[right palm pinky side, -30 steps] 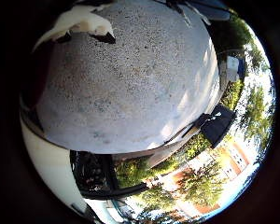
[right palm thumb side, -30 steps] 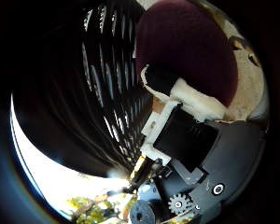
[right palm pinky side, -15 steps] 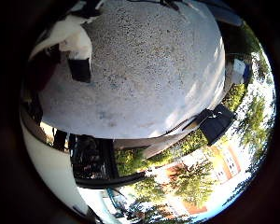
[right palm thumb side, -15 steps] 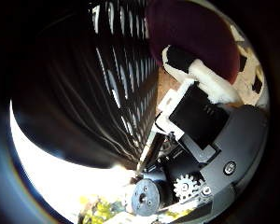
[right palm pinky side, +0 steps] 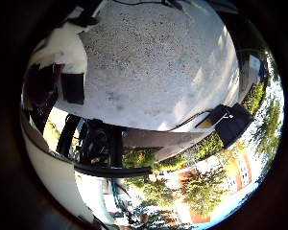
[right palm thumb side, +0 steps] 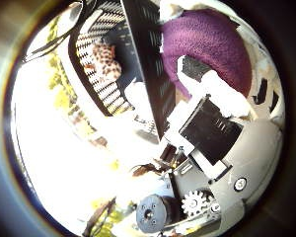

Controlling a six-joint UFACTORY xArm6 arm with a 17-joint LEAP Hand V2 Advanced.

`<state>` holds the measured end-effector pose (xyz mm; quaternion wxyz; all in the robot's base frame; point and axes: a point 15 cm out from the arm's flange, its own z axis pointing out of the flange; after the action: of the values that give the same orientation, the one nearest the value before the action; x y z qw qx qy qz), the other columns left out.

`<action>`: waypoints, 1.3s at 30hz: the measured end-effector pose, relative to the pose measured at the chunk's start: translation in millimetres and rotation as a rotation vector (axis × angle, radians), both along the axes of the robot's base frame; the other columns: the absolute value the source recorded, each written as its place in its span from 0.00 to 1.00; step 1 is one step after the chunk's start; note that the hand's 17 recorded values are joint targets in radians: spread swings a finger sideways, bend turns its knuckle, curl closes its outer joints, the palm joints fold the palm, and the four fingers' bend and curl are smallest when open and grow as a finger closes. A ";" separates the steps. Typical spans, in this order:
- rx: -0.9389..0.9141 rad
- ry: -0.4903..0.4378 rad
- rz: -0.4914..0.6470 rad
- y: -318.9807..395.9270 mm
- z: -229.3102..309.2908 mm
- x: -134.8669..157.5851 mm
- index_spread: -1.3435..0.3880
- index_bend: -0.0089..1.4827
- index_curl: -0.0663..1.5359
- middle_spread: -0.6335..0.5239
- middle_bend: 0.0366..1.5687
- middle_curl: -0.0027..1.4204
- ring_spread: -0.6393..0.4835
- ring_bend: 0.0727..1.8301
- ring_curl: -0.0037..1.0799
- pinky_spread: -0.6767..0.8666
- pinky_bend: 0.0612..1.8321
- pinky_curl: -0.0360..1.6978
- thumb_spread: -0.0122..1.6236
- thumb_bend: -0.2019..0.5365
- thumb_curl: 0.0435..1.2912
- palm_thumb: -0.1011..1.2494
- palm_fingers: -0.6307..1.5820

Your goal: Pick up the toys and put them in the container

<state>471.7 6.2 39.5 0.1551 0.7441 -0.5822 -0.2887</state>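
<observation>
A purple plush toy fills the part of the thumb side view closest to the palm. My hand is shut on it, its white and black fingers curled against the plush. Right beside the toy runs the black perforated wall of the container. Past that wall, inside the container, lies a leopard-spotted toy. In the little finger side view, other fingers show at the edge, with a dark bit of the purple toy behind them, above the grey speckled table.
The table's edge curves through the little finger side view. Beyond it are a black box, black frame parts, trees and buildings.
The camera has moved: the container's wall no longer fills the thumb side view, and its inside with the spotted toy now shows. The purple toy stays in my hand. The table looks farther off.
</observation>
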 end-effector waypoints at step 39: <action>-0.059 -0.164 0.424 264.4 66.5 -47.0 0.29 0.22 0.85 0.47 0.56 0.55 0.62 0.71 0.63 0.58 0.70 0.52 0.72 0.23 0.53 0.69 0.23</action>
<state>424.7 270.6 106.0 0.1861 0.8660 -0.4314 -0.1712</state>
